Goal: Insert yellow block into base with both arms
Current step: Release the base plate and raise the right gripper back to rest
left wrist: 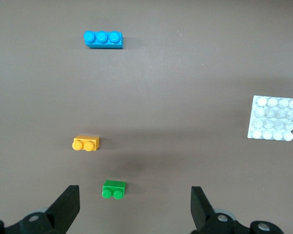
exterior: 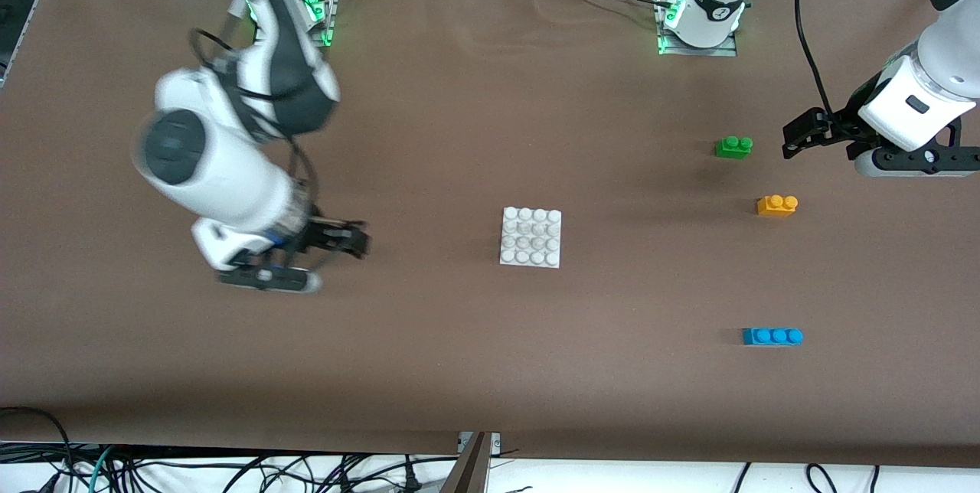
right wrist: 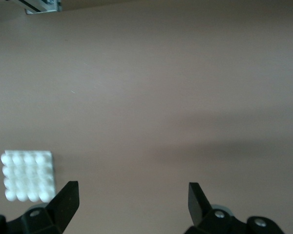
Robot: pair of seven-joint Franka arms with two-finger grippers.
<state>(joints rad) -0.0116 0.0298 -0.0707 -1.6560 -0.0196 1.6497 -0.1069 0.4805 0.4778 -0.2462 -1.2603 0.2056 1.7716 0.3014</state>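
1. The left gripper (exterior: pixel 796 137) hung in the air over the table (exterior: pixel 490 370) at the left arm's end, its fingers (left wrist: pixel 68 207) spread wide apart with nothing between them.
2. In the left wrist view the green brick (left wrist: pixel 114 189) lay on the cloth just ahead of the gap between those fingers, closer to one finger than to the other, and touched neither.
3. The yellow block (exterior: pixel 776 205) sat flat on the table, studs up, a little past the green brick (exterior: pixel 733 147) from the left fingertips and nearer to the front camera; no finger touched it.
4. In the left wrist view the yellow block (left wrist: pixel 86 143) lay ahead of the fingers and off toward one of them, apart from the green brick.
5. The blue brick (exterior: pixel 772 336) lay well past the yellow block from the left fingers, nearer still to the front camera.
6. The base (exterior: pixel 531 237) lay flat near the middle of the table, studs up, well apart from all three bricks and from both grippers.
7. The right gripper (exterior: pixel 337 240) was in the air over the table toward the right arm's end, fingers (right wrist: pixel 63 204) wide open and holding nothing.
8. In the right wrist view the base (right wrist: pixel 28 175) lay ahead of the right fingers, just outside one fingertip rather than between the two.
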